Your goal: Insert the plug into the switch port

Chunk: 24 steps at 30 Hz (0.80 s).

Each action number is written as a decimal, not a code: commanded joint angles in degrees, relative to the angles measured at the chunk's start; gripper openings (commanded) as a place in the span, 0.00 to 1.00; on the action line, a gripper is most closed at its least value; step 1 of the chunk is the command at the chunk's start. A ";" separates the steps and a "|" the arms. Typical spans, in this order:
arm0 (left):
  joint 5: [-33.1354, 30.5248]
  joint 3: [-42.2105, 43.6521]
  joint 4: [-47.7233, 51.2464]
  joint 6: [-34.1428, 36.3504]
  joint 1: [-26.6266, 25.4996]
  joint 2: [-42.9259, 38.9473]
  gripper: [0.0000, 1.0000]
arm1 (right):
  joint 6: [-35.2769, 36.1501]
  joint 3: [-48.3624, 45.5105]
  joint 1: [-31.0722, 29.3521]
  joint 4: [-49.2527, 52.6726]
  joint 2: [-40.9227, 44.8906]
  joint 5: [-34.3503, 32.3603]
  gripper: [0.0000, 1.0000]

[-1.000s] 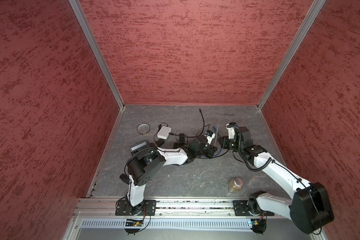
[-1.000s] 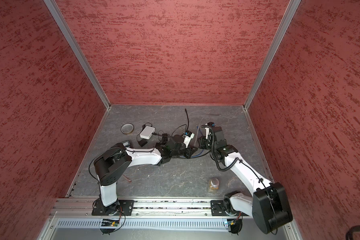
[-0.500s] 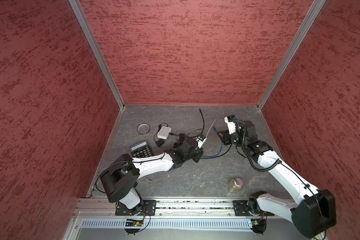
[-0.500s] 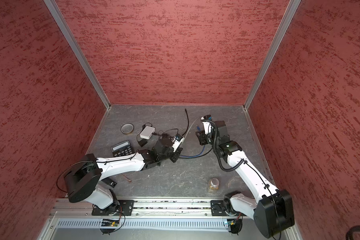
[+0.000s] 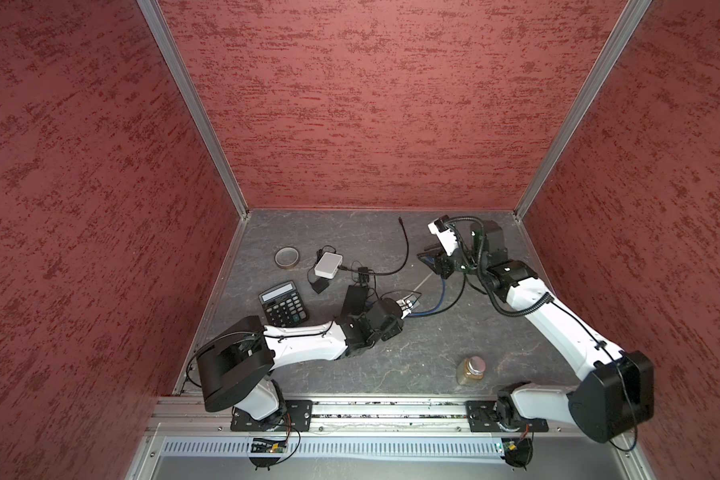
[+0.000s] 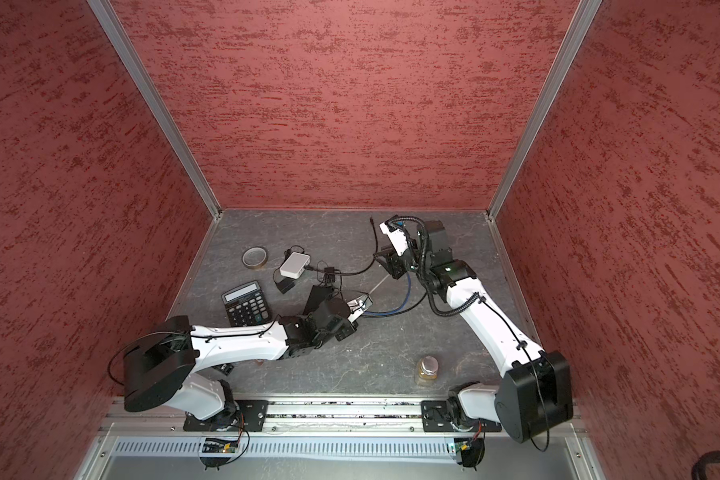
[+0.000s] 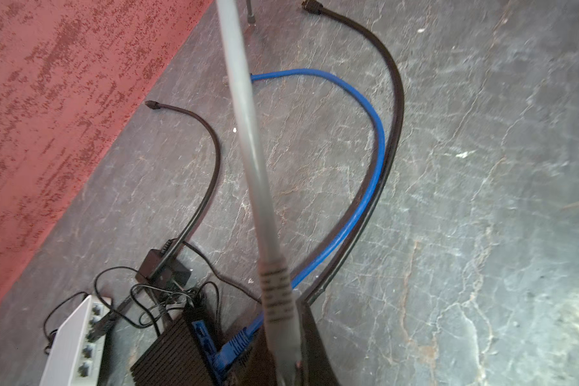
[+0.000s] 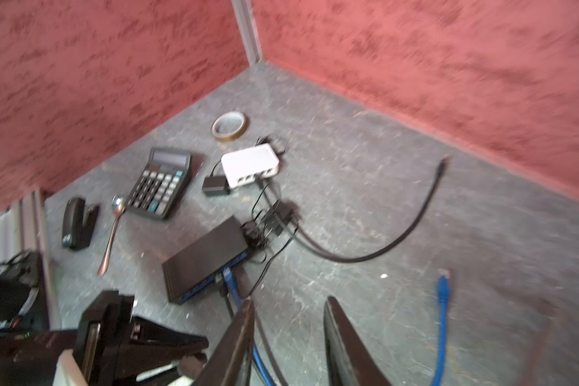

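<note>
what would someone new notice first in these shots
The red textured walls dominate, closing in a grey floor. Mid-floor, the left gripper is shut on a grey cable beside the black switch. The right gripper hangs open near the back right corner, above a blue cable.

Blue cable (image 7: 381, 147) and black cable (image 7: 249, 133) crowd the black switch (image 7: 168, 361) ports.

Worktop (image 7: 482, 167): matt, veined, stone-like sheet. Black switch (image 8: 204, 260): ribbed matt plastic. Spoon (image 8: 111, 235): polished, probably metal. Walls (image 5: 371, 104): rough red texture.
</note>
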<state>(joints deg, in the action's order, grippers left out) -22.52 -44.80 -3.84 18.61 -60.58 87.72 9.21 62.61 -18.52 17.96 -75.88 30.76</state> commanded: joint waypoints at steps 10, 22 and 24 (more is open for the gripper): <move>-10.25 1.49 -7.81 13.40 -1.16 3.16 0.05 | 7.32 -2.39 0.29 8.81 -7.09 12.58 0.36; -10.17 2.57 -12.36 16.92 -0.19 3.67 0.11 | 8.73 -7.38 0.14 5.70 -12.62 19.12 0.40; -9.77 2.80 -12.98 16.38 0.06 4.20 0.14 | 8.56 -7.10 0.07 5.51 -13.73 18.93 0.40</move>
<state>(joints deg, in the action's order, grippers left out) -32.21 -42.19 -12.73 35.00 -61.08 90.89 16.34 55.57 -18.52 24.51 -88.53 46.50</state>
